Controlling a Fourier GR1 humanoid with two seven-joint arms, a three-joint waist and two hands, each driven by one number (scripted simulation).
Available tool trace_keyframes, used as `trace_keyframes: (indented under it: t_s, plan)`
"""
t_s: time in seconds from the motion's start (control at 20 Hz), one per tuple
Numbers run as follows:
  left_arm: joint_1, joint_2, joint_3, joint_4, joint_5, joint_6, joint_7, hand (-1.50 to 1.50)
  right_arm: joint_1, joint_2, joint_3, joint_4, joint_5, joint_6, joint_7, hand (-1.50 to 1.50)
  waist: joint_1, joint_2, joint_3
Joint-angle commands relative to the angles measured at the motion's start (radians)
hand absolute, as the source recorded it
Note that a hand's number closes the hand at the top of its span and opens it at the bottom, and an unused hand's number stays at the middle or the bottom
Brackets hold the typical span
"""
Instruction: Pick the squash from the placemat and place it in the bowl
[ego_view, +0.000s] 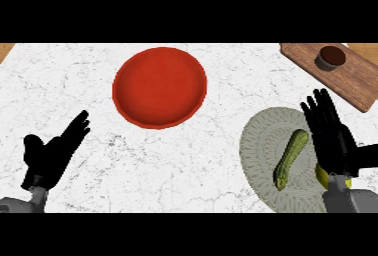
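A long green-yellow squash (291, 158) lies on a round grey-green placemat (264, 150) at the right of the white marble counter. My right hand (329, 135) hovers over the placemat's right side, just right of the squash, fingers straight and pointing away, holding nothing. A red bowl (159, 87) sits at the upper middle, with nothing in it. My left hand (52, 152) rests open at the lower left, far from both.
A wooden cutting board (354, 77) lies at the upper right corner with a small dark cup (330, 57) on it. A yellow thing (322, 176) shows partly beneath my right wrist. Bare marble (184, 165) spreads between the bowl and the placemat.
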Motion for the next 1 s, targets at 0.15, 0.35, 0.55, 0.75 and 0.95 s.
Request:
trace_keyframes:
  t_s: [0.15,0.35,0.55,0.75,0.95]
  plan:
    - [-0.112,-0.006,0.153,-0.047,0.004,0.077,-0.118,0.0,-0.164,0.058,0.146,-0.078,0.101,-0.009,-0.001,-1.5,0.015,-0.028,0.032]
    - [-0.159,-0.011,0.198,-0.056,0.01,0.103,-0.156,0.0,-0.167,-0.142,0.13,-0.036,0.469,-0.224,-0.009,-1.5,-0.018,-0.039,0.019]
    - [-0.146,-0.014,0.245,-0.041,0.034,0.094,-0.191,0.0,-0.088,0.02,0.277,-0.131,0.695,-0.482,-0.052,-1.5,-0.031,-0.035,0.028]
    - [-0.122,-0.028,0.249,-0.048,0.003,0.114,-0.222,0.0,-0.02,0.041,0.441,-0.224,0.946,-0.569,0.134,-1.5,-0.032,-0.033,0.03]
    - [-0.121,0.01,0.294,-0.039,0.041,0.083,-0.191,0.0,0.025,-0.088,0.442,-0.332,1.129,-0.454,0.398,-1.5,-0.055,-0.039,0.026]
